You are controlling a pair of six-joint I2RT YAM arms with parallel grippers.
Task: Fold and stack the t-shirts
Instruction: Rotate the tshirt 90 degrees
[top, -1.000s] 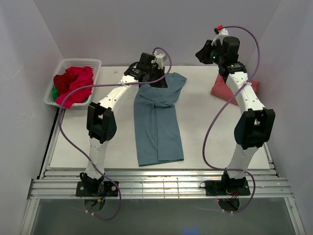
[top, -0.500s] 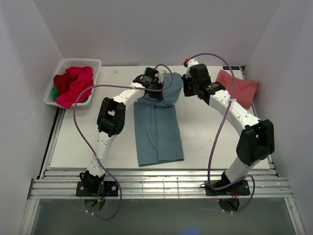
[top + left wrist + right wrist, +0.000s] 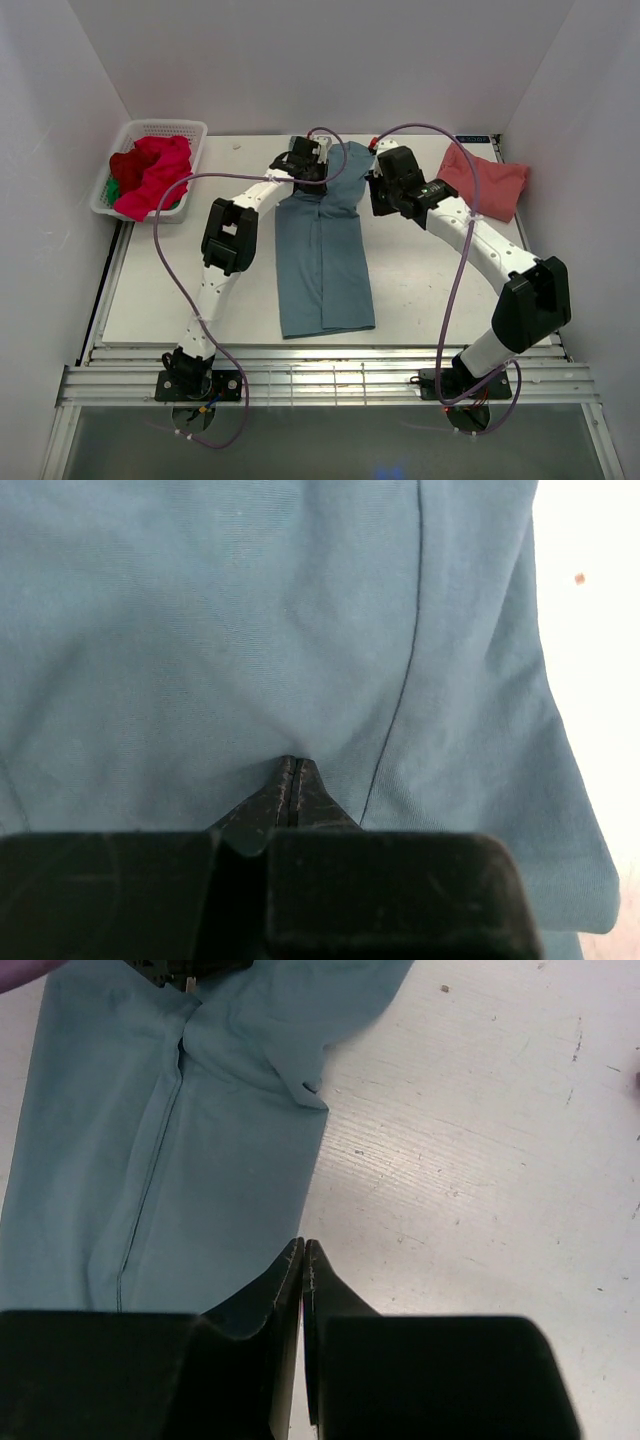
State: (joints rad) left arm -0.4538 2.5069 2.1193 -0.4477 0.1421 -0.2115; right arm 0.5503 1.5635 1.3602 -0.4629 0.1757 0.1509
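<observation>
The large teal-blue t-shirt (image 3: 322,250) lies lengthwise mid-table, its sides folded in and its top end bunched. My left gripper (image 3: 318,172) is at that top end. In the left wrist view its jaws (image 3: 291,760) are shut, with the teal cloth (image 3: 250,630) puckering at the tips. My right gripper (image 3: 380,200) is shut and empty, well above the bare table beside the shirt's right edge (image 3: 150,1160). Its tips (image 3: 303,1243) are off the cloth. A salmon-pink t-shirt (image 3: 485,185) lies folded at the back right.
A white lattice basket (image 3: 140,130) at the back left holds bright red and magenta shirts (image 3: 150,170) and a bit of green cloth (image 3: 112,187). White walls close the back and sides. The left gripper's tip (image 3: 185,972) shows in the right wrist view.
My right arm swung down from high at the back right to the teal shirt's right edge, uncovering the pink shirt. My left gripper stayed at the shirt's top end, coming down onto the cloth.
</observation>
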